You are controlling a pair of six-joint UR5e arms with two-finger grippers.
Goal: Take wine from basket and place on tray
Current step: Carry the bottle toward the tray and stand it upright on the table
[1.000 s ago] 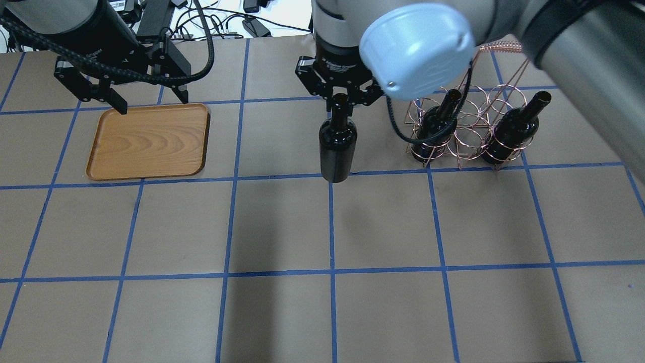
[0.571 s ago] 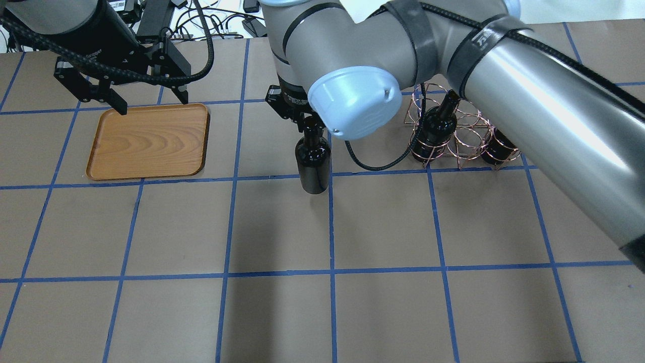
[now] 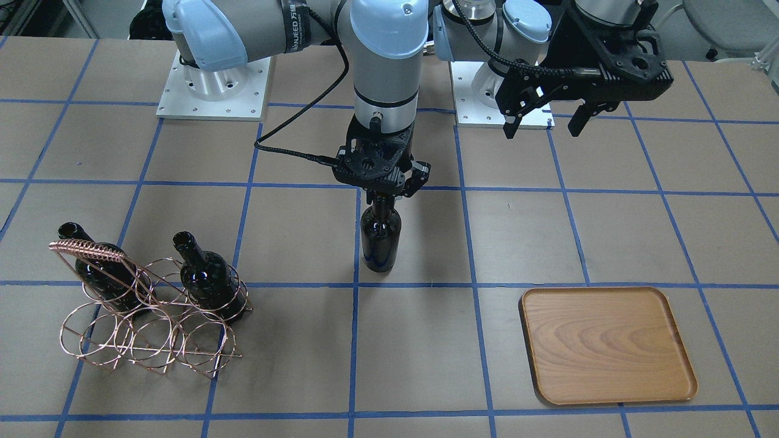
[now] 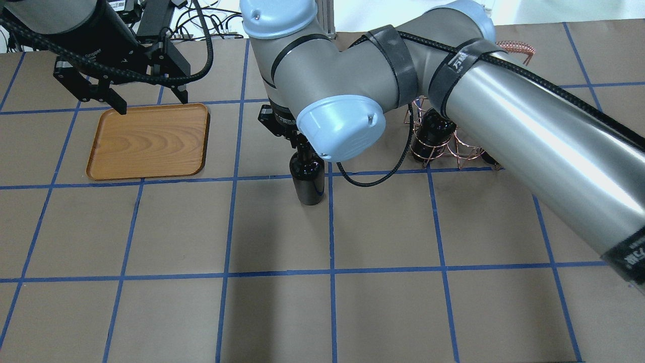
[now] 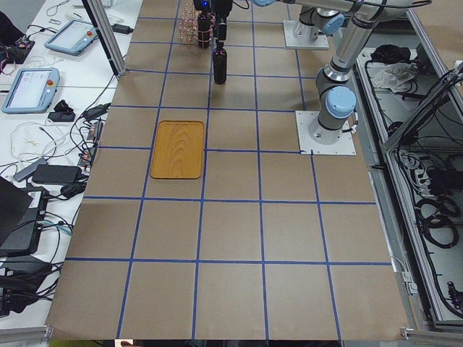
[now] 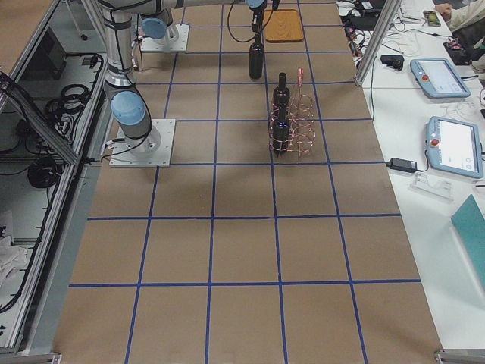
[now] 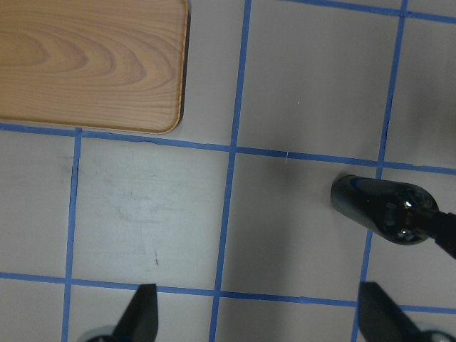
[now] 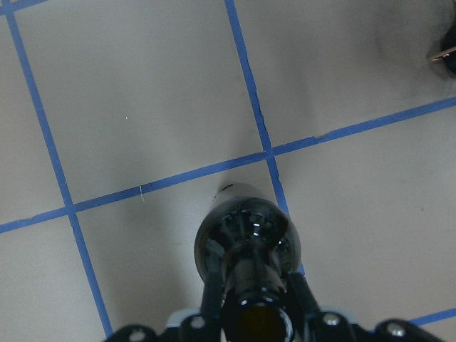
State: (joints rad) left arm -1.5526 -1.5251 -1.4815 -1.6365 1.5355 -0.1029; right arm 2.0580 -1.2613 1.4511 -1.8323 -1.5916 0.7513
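My right gripper (image 3: pixel 382 196) is shut on the neck of a near-black wine bottle (image 3: pixel 381 238). It holds the bottle upright by a blue line crossing mid-table, also seen overhead (image 4: pixel 308 182) and from the right wrist (image 8: pixel 246 239). I cannot tell if its base touches the table. The copper wire basket (image 3: pixel 152 351) holds two more bottles (image 3: pixel 210 281) and is largely hidden by my right arm overhead. The wooden tray (image 4: pixel 148 141) lies empty on the left. My left gripper (image 4: pixel 151 103) hangs open high above the table.
Brown table paper with a blue tape grid. The robot's base plates (image 3: pixel 213 91) are at the table's back. The basket's coil handle (image 4: pixel 514 48) sticks out behind my right arm. Cables and tablets lie on side benches beyond the table ends.
My right arm has carried the bottle away from the basket, leftward toward the tray and downward, and now covers most of the basket. The left arm has not moved.
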